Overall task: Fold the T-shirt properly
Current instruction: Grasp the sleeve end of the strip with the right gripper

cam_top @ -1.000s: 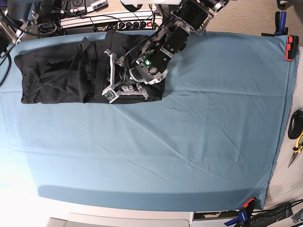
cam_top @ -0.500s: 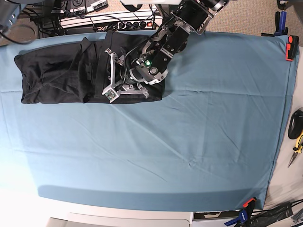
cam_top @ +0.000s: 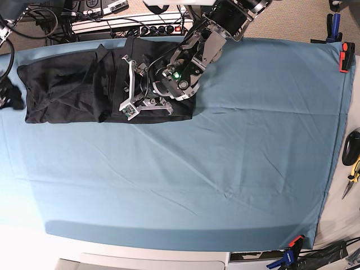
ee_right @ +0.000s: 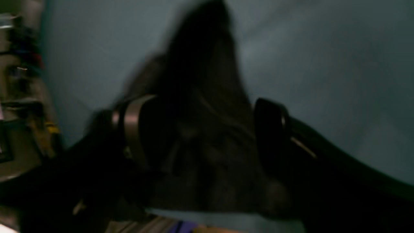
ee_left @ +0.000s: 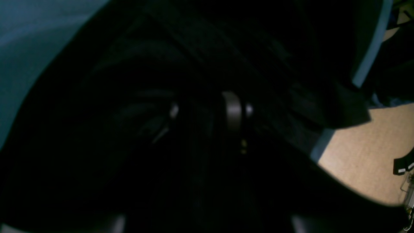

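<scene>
The black T-shirt [cam_top: 67, 84] lies folded into a long band at the back left of the blue table cloth [cam_top: 225, 169], plain side up. My left gripper [cam_top: 129, 85] hovers over the band's right part, reaching in from the back. In the dark left wrist view its fingers [ee_left: 233, 110] stand partly apart above the black T-shirt [ee_left: 194, 48], so my left gripper [ee_left: 203, 110] is open. My right gripper [cam_top: 8, 95] is at the far left edge, beside the shirt's left end. It is wide open [ee_right: 200, 129], with the blurred dark T-shirt [ee_right: 207, 64] just ahead of it.
A power strip and cables [cam_top: 140, 25] run along the back edge behind the shirt. Clamps [cam_top: 346, 56] hold the cloth at the right corner and at the front [cam_top: 292, 247]. Pliers [cam_top: 353, 174] lie off the cloth on the right.
My right gripper has come into the base view at the left edge, next to the shirt's left end. My left gripper has slid slightly up and left over the shirt.
</scene>
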`<state>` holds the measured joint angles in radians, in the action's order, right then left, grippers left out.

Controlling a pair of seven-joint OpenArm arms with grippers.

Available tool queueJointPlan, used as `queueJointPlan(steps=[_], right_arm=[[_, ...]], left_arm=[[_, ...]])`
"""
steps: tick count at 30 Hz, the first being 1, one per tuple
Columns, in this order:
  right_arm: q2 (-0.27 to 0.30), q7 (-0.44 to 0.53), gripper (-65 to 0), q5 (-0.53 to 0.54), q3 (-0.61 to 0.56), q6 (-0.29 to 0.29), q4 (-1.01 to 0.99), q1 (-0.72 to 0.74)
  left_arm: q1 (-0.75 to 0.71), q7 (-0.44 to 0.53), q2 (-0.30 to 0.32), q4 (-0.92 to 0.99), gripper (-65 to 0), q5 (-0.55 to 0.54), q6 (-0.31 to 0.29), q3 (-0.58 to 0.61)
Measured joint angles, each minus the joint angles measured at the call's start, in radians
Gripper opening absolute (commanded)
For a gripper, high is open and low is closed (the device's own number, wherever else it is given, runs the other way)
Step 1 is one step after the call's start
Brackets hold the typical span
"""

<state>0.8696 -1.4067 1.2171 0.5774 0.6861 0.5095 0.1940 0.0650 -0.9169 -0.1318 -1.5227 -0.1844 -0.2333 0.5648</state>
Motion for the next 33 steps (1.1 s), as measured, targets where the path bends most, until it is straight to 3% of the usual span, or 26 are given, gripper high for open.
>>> queueJointPlan(steps=[4, 6, 18, 33], right_arm=[[-0.009, 0.011, -21.5, 0.006, 0.000, 0.005, 0.002, -0.023], [-0.016, 0.020, -21.5, 0.007, 0.001, 0.010, 0.002, -0.059], [-0.039, 0.058, -21.5, -0.006, 0.009, 0.018, 0.013, -0.083], [-0.054, 0.038, -21.5, -0.005, 0.008, 0.018, 0.066, -0.084]], left_arm=[[0.000, 0.000, 0.000, 0.000, -46.5, 0.000, 0.000, 0.000], [0.000, -0.001, 0.000, 0.000, -46.4, 0.000, -0.030, 0.000], [0.000, 0.000, 0.000, 0.000, -46.5, 0.000, -0.030, 0.000], [0.000, 0.000, 0.000, 0.000, -46.5, 0.000, -0.030, 0.000]])
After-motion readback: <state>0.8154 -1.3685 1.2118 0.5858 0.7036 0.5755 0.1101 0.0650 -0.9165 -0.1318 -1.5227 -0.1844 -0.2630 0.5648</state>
